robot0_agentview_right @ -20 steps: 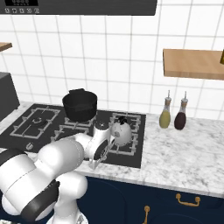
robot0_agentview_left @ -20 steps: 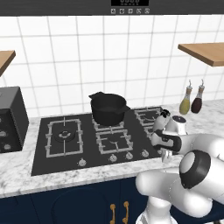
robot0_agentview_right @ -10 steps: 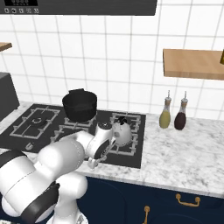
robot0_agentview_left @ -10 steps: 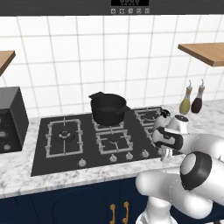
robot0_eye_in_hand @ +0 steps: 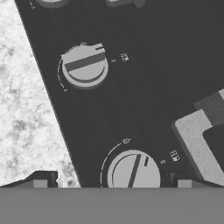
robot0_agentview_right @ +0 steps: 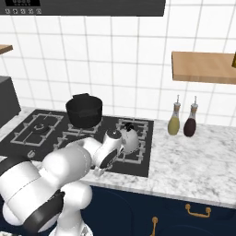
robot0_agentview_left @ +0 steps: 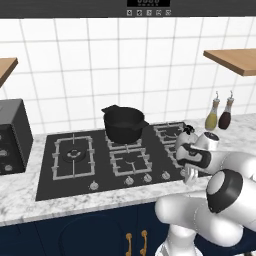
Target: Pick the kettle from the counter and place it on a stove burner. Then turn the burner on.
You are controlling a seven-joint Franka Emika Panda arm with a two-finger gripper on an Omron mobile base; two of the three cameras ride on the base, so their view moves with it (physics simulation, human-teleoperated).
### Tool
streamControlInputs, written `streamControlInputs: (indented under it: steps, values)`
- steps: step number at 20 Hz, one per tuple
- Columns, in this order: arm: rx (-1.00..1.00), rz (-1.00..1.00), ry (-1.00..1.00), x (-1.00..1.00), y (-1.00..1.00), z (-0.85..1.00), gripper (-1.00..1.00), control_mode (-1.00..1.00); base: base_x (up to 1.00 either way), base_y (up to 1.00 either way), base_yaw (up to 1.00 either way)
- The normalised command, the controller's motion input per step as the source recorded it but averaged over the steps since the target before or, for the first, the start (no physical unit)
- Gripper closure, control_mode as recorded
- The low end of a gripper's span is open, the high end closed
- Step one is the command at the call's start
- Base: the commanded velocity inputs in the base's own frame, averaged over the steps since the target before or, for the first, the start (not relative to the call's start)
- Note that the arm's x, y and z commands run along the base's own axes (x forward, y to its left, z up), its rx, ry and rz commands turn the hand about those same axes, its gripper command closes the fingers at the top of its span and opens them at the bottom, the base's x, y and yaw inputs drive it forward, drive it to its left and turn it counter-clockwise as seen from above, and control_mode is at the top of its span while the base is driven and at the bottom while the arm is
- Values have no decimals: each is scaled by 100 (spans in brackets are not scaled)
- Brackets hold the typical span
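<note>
The small silver kettle with its dark lid knob stands upright on a right-hand stove burner of the black cooktop; in the left base view the kettle peeks out behind my wrist. My gripper is open and holds nothing. It points down at the cooktop's front right edge, in front of the kettle. In the hand view its two fingertips stand wide on either side of a round burner knob. A second knob lies farther along the row. The marbled counter runs to the right.
A black cast-iron pot sits on the rear middle burner. Two slim bottles stand against the tiled wall on the right. A dark appliance is on the counter at far left. A row of knobs lines the cooktop's front edge.
The jaws have opened wide from a partly shut state. The hand has tilted slightly over the knob row in front of the kettle. The kettle stays put.
</note>
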Motion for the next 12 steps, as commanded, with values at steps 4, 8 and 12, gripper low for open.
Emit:
streamControlInputs:
  steps: [4,8,12]
  values:
    - [0,0,-30,0,0,54,-100,-100,0,0,0]
    - [0,-2,-40,0,0,94,-100,-100,0,0,0]
    - [6,-4,-34,-33,-6,100,-100,-100,0,0,0]
